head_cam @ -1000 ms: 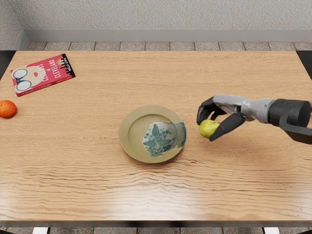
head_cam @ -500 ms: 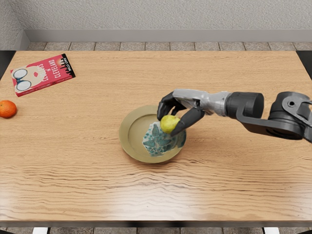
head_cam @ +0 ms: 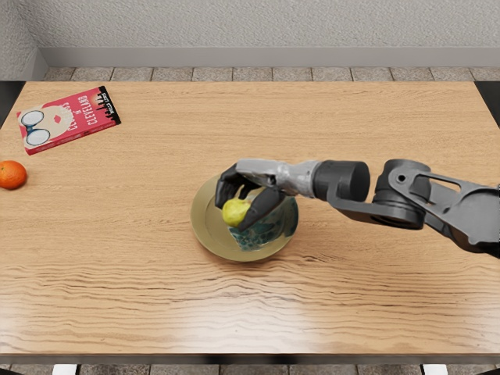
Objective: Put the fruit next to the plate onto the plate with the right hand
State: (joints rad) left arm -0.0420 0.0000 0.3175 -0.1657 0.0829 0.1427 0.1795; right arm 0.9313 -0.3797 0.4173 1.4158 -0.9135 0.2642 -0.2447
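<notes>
1. While the right hand [head_cam: 254, 186] reaches in from the right edge, its dark fingers are curled around a small yellow-green fruit [head_cam: 235, 212], thumb on one side and fingers on the other.
2. That fruit sits in the grasp over the left-centre of the round olive-tan plate [head_cam: 208, 228]. Whether it touches the plate's surface cannot be told from this view.
3. By my judgement, the carry is finished and the placing step is in hand.
4. Next comes a short lowering, if any gap remains, then a gentle spreading of the fingers so the round fruit does not roll towards the rim.
5. A blue-green leaf pattern [head_cam: 280, 223] marks the plate's right half.
6. Well apart on the wooden table [head_cam: 156, 305] lie a red book [head_cam: 69, 119] and an orange fruit [head_cam: 11, 174], neither involved.
</notes>
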